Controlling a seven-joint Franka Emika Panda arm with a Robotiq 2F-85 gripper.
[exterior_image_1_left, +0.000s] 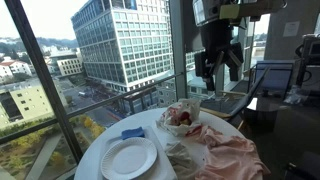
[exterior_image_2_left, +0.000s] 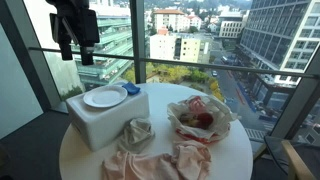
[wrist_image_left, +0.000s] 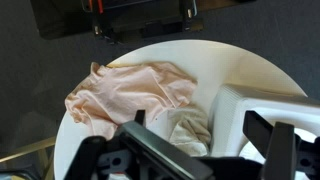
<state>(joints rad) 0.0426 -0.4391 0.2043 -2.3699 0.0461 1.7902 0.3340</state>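
Observation:
My gripper (exterior_image_1_left: 219, 70) (exterior_image_2_left: 76, 52) hangs high above the round white table (exterior_image_2_left: 240, 150), open and holding nothing. In the wrist view the gripper (wrist_image_left: 198, 122) frames a crumpled beige cloth (wrist_image_left: 188, 128) far below, beside a white foam box (wrist_image_left: 262, 100). A pink cloth (wrist_image_left: 125, 95) (exterior_image_2_left: 150, 165) (exterior_image_1_left: 232, 155) lies spread on the table next to the beige cloth (exterior_image_2_left: 136, 132). On the box (exterior_image_2_left: 105, 122) rest a white plate (exterior_image_2_left: 104, 96) (exterior_image_1_left: 128, 157) and a small blue object (exterior_image_2_left: 132, 88) (exterior_image_1_left: 133, 132).
A paper-lined bowl (exterior_image_2_left: 200, 118) (exterior_image_1_left: 180, 117) with something red in it stands on the table's other side. Floor-to-ceiling windows surround the table. A screen and dark equipment (exterior_image_1_left: 272, 78) sit near the arm's base. A chair (exterior_image_2_left: 300, 160) stands by the table's edge.

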